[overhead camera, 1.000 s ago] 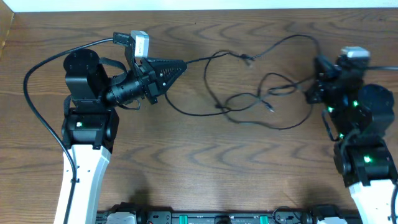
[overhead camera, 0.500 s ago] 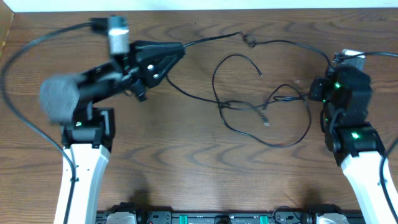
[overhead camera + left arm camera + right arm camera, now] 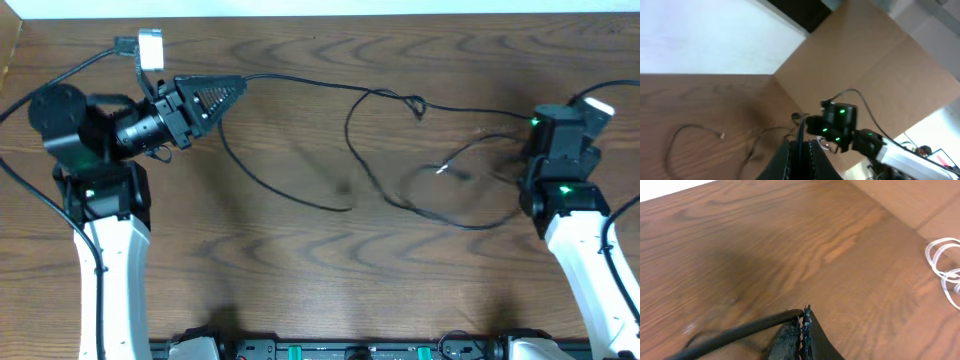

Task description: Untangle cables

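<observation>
Left gripper (image 3: pixel 237 84) is clenched on one of the cables (image 3: pixel 296 80) at the far left, and the black cord stretches away to the right. Right gripper (image 3: pixel 802 323) is pinched shut on a black cord at the right side. Between the two arms, the loops sprawl across the middle of the table (image 3: pixel 300 270).

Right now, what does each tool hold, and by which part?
Left tool pinches a thin black cable along its length. Right tool pinches a black cable; which part cannot be told.
</observation>
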Robot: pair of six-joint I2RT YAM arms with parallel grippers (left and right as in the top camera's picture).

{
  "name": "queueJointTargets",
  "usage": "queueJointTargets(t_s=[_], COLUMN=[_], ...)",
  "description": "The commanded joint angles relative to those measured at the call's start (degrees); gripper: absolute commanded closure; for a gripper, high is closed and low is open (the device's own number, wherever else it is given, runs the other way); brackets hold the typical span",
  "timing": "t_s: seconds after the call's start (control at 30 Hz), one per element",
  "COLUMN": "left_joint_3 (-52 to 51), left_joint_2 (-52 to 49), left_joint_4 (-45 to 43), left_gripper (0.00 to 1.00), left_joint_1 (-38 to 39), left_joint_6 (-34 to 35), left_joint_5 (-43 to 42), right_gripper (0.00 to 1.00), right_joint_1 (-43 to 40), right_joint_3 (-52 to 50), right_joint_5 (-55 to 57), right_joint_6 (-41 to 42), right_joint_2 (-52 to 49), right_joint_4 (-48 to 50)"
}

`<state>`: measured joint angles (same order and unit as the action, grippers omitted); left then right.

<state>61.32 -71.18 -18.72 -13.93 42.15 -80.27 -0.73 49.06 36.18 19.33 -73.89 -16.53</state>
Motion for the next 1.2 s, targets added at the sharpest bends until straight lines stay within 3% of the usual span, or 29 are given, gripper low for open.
queueJointTargets(t_s=[0.0,0.17,0.3,0.43,0.57,0.67,0.8,1.03,1.17], left_joint_3=[0.42,0.39,0.39,-0.39,-1.29,-1.31,-1.33,-1.33,-1.33], left_joint_2=[-1.05,-3.54,-5.27,-6.14,-6.14,-6.14,-6.19,-6.19,-6.19], left_joint_4=[2.29,6.05,9.01,10.12,10.49,12.00,13.05,13.16,13.16], left_gripper=[0.92,0.92,0.92,0.92,0.92,0.92,0.92,0.92,0.92], left_joint_1=[-1.81,-3.72,-3.93,-3.87,-3.56,-2.38,0.15,1.92,1.92], left_joint_6=[-8.83,-11.74,-11.93,-12.17,-12.22,-14.21,-16.31,-16.65,-16.63], left_joint_5=[-1.31,-1.18,-1.20,-1.18,-1.18,-1.16,-1.16,-1.18,-1.20], right_gripper=[0.99,0.99,0.99,0.99,0.99,0.99,0.94,0.73,0.69], right_joint_1=[-3.32,-6.84,-7.26,-6.78,-6.71,-6.43,-6.45,-5.11,-3.65], right_joint_3=[0.66,0.66,0.66,0.74,0.74,0.74,0.72,0.72,0.72], right_joint_5=[3.13,-8.81,-26.95,-59.36,-87.95,-100.69,-95.36,-60.15,-58.62], right_joint_6=[3.19,3.30,-1.22,-9.16,-9.31,-9.35,-9.35,-4.98,-2.86], right_joint_2=[0.15,0.15,0.15,0.59,1.16,1.14,1.14,0.20,-2.62], right_joint_4=[0.02,0.26,2.75,8.55,15.52,18.51,15.47,0.61,-0.87])
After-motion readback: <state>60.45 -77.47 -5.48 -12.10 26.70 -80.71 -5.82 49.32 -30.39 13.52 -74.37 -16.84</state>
